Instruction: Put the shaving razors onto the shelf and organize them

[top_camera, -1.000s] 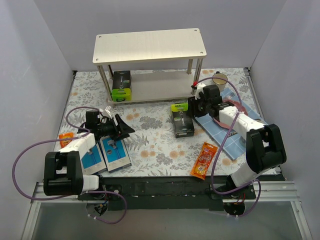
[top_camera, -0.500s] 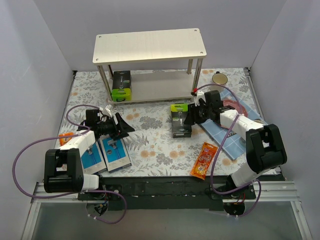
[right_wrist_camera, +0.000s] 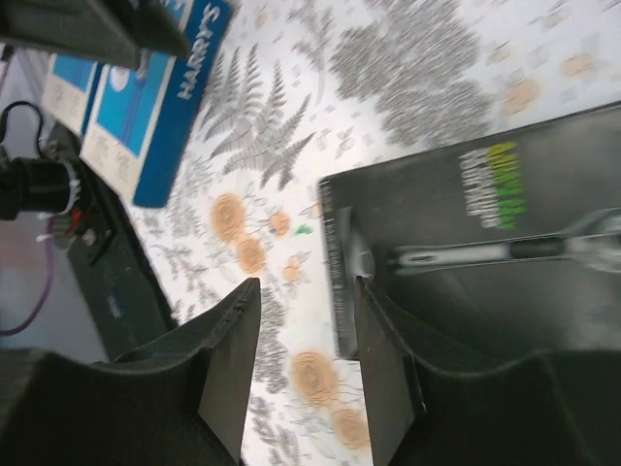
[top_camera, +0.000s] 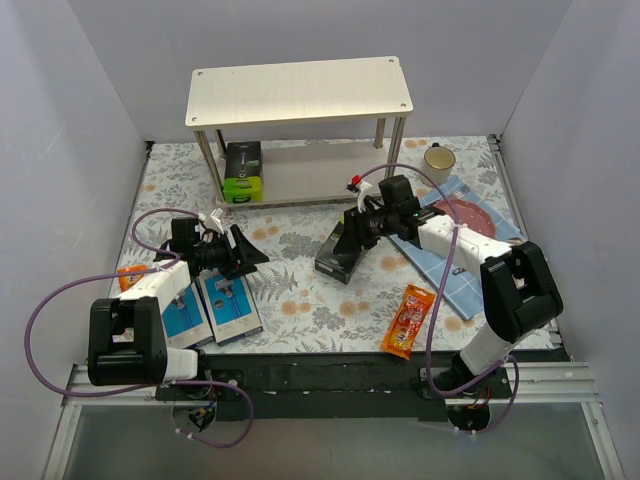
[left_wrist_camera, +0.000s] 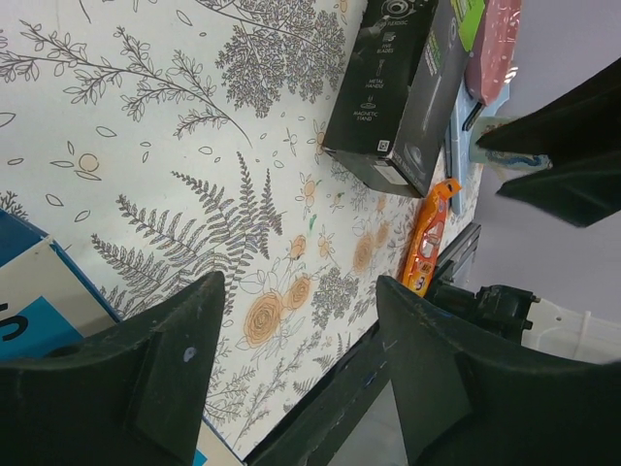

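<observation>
The shelf stands at the back, with one black razor box with a lime-green end on its lower board. A second black box lies slanted on the floral mat and also shows in the right wrist view and the left wrist view. My right gripper is open, low over this box's near end, with one finger beside the box's edge. Two blue-and-white boxes lie front left. My left gripper is open and empty just right of them. Orange packets lie front left and front right.
A pink plate lies on a blue tiled mat at the right, with a beige mug behind it. The shelf's thin legs stand close behind my right gripper. White walls close in both sides.
My right gripper has moved left and lower, and the black box on the mat has swung round and slid left with it. The left arm has not moved.
</observation>
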`<state>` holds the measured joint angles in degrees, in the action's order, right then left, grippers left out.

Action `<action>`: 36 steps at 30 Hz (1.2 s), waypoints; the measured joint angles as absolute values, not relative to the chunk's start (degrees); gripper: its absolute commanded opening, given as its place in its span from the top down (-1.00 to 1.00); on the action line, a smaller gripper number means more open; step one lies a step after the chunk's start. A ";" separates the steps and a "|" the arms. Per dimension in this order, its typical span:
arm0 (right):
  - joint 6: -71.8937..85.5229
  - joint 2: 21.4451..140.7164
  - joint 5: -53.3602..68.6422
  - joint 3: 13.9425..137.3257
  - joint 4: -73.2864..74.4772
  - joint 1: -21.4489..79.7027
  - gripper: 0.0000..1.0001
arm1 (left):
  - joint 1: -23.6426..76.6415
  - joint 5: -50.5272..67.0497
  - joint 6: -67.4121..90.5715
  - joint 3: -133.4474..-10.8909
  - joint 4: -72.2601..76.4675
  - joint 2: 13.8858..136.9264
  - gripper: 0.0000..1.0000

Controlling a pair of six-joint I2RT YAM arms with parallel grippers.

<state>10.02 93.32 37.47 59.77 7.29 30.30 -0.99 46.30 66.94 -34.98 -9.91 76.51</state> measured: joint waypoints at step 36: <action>1.85 88.97 34.92 44.45 0.71 20.73 -0.33 | 16.58 50.61 64.27 -34.13 -9.02 77.47 1.00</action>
